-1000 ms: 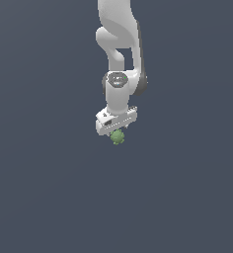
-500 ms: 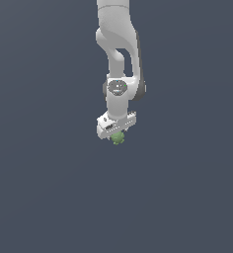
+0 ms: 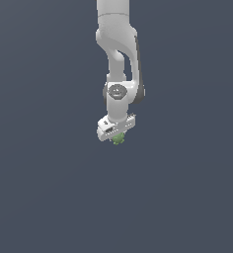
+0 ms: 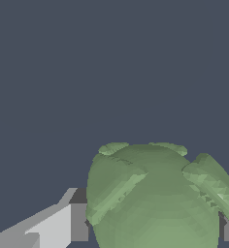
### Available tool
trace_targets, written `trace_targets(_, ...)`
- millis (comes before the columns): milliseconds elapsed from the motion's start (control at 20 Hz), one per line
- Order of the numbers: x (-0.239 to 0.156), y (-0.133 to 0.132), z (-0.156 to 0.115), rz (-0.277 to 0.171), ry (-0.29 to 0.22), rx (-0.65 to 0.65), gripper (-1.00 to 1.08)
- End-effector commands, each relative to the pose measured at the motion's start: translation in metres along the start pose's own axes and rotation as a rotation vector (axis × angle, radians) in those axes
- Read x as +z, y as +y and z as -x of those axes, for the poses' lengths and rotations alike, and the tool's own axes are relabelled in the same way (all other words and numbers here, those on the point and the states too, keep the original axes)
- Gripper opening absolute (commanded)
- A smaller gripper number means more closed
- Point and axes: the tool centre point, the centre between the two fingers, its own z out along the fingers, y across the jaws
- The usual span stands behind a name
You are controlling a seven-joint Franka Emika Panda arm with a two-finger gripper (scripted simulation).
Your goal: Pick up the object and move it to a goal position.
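Claw (image 3: pixel 118 138) clenched on lumpy green ball (image 4: pixel 155 198), fingers (image 4: pixel 63 225) pressing both sides.

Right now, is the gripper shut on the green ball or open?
Shut on it. The green ball sits between the gripper fingers, one finger pressed against its side, with nothing visible beneath it.

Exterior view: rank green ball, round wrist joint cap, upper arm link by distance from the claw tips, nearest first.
1. Green ball: at the claw itself, between the fingers, poking out just below the white hand.
2. Round wrist joint cap: directly above the claw, up the arm.
3. Upper arm link: farthest, at the top edge of the exterior view.
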Motion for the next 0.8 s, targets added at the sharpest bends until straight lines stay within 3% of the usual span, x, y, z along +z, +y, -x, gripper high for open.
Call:
trace_targets(0,0.001,0.0,0.0,0.0,0.0,-0.001,-1.0)
trace_targets(750,-0.019,0.01,0.001,0.0,0.0,0.0,-1.0)
